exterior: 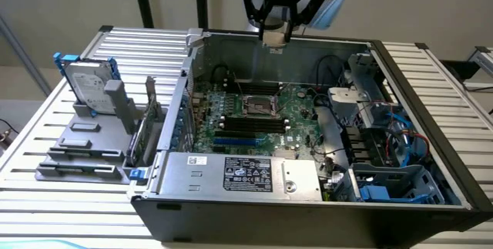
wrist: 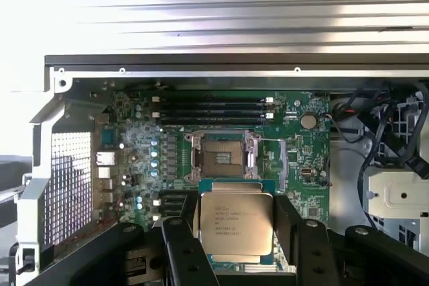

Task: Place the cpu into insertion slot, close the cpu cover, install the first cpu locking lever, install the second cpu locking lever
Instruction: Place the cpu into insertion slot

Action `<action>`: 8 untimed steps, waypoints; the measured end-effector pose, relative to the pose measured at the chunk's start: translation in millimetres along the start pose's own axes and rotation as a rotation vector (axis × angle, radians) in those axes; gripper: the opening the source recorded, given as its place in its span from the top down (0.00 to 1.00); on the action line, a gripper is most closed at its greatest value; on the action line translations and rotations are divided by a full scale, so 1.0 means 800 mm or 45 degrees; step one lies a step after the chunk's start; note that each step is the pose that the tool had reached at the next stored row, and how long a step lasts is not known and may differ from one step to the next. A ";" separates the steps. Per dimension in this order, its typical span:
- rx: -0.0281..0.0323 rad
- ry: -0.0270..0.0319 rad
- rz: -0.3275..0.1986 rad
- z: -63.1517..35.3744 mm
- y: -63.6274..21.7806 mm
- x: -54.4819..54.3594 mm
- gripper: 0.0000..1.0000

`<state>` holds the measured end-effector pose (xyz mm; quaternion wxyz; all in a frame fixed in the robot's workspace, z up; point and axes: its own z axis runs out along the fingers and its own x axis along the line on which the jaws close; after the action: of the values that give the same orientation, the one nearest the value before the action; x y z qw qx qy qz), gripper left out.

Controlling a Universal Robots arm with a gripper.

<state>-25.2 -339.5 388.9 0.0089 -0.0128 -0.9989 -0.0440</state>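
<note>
In the wrist view the cpu (wrist: 233,213), a silver square chip with printed text, sits between the two black fingers (wrist: 179,249) of my gripper (wrist: 236,236), which is shut on its edges. The insertion slot (wrist: 224,158), a square black socket with a metal rim, lies open on the green board beyond the chip. In the exterior view my gripper (exterior: 275,36) hangs high over the open case, well above the insertion slot (exterior: 260,106). I cannot make out the cpu cover from the socket's metal frame.
The open computer case (exterior: 385,49) lies on a slatted metal table. Black memory slots (exterior: 254,125) run beside the socket, with a silver power supply (exterior: 239,174) in front. Cables (exterior: 389,127) fill the exterior view's right. A hard drive (exterior: 86,84) stands in a grey rack at its left.
</note>
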 end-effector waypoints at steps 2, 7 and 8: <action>0.0017 0.0001 0.000 0.004 0.009 0.002 0.46; 0.0087 0.0002 -0.005 0.015 0.030 0.003 0.46; 0.0117 0.0002 -0.005 0.017 0.034 0.003 0.46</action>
<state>-27.0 -311.0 377.9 0.0089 -0.0107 -0.9991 -0.0394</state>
